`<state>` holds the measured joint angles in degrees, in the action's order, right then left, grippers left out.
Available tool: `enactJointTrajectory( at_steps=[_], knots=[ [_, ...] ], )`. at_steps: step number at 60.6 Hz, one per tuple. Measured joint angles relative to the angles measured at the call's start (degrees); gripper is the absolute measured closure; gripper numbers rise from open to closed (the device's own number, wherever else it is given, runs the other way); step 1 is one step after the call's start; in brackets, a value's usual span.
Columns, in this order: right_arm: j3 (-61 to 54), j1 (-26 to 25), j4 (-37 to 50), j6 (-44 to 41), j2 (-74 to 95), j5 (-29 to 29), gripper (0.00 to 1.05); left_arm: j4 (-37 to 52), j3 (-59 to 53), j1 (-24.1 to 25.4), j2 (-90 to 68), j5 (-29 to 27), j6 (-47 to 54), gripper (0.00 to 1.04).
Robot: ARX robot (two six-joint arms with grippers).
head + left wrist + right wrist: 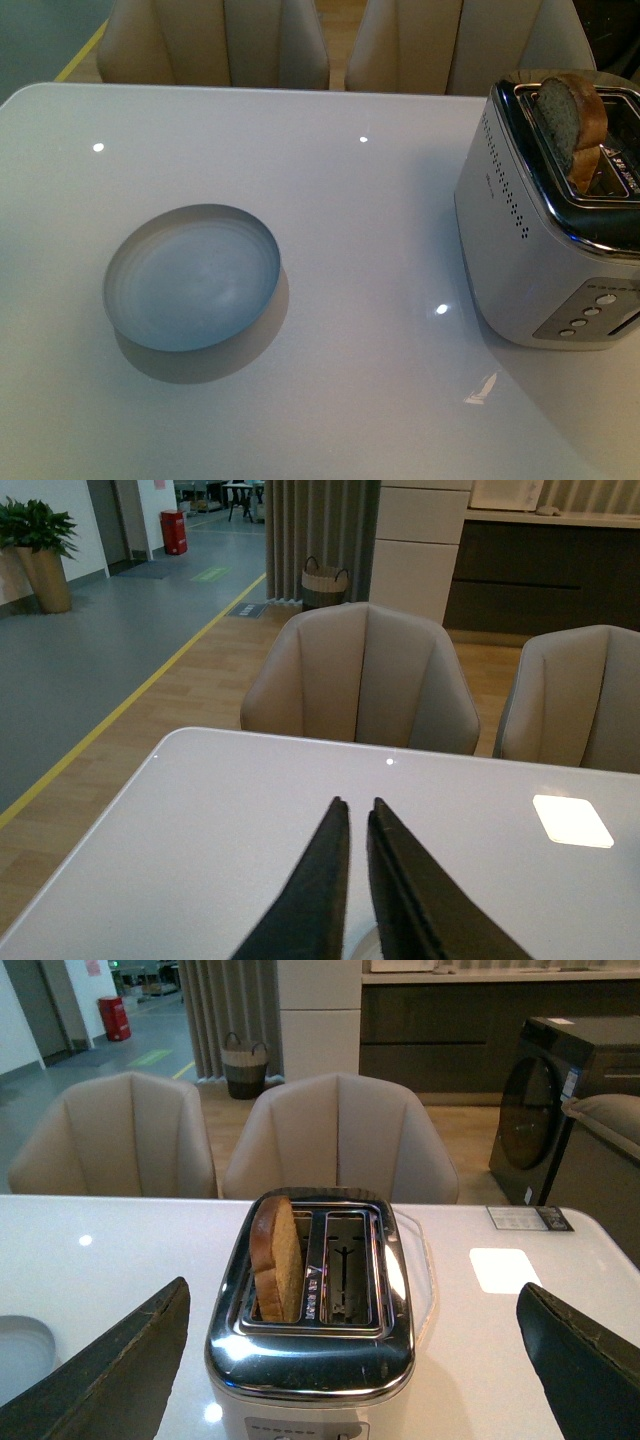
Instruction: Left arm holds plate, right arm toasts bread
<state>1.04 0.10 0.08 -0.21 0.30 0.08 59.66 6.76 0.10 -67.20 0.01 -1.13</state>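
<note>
- Bread (pixel 572 122): we record one slice standing upright in a toaster slot, upper part well above the rim. Rounded top, darker golden-brown crust; the face seen from the front is greyish and speckled. In the right wrist view the bread (pixel 276 1258) sits in the slot nearer the plate, broad face tan and finely grained; the neighbouring slot holds nothing but its wire guide.
- Toaster (pixel 545 230): boxy body with rounded corners, matt silver sides, a polished chrome top that mirrors the room, rows of small perforations on one side, and a strip of round buttons on the end panel facing the robot. It stands on the table at the robot's right.
- Plate (pixel 192 277): round, shallow, pale blue-grey, faint concentric rings, raised rim casting a soft shadow. It lies flat on the table at the robot's left, well apart from the toaster, untouched by either arm.
- Table (pixel 340 380): white, glossy, smooth, with small ceiling-light reflections.
- Left gripper (pixel 358 815): two black tapering fingers, tips nearly pressed together with only a thin slit between, holding nothing, above the table.
- Right gripper (pixel 355 1360): dark fingers spread wide, one on either side of the toaster, empty.
- Beige padded chairs (pixel 360 680) stand beyond the table's far edge.
</note>
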Motion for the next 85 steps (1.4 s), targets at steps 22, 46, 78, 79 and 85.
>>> enactJointTrajectory(
  at_steps=[22,46,78,79,85],
  knots=[
    [0.00,0.00,0.00,0.00,0.00,0.00,0.09,-13.29,-4.74,0.00,18.05,-0.02,0.33,1.02],
    [0.00,0.00,0.00,0.00,0.00,0.00,0.09,-28.61,-6.01,0.00,35.58,-0.02,0.44,1.02],
    [0.00,0.00,0.00,0.00,0.00,0.00,0.09,-44.04,-6.03,0.00,51.60,-0.02,0.46,1.02],
    [0.00,0.00,0.00,0.00,0.00,0.00,0.09,-44.22,-6.03,0.00,51.80,-0.02,0.48,1.02],
    [0.00,0.00,0.00,0.00,0.00,0.00,0.09,-46.29,-6.03,0.00,53.86,-0.02,0.48,1.02]
  ],
)
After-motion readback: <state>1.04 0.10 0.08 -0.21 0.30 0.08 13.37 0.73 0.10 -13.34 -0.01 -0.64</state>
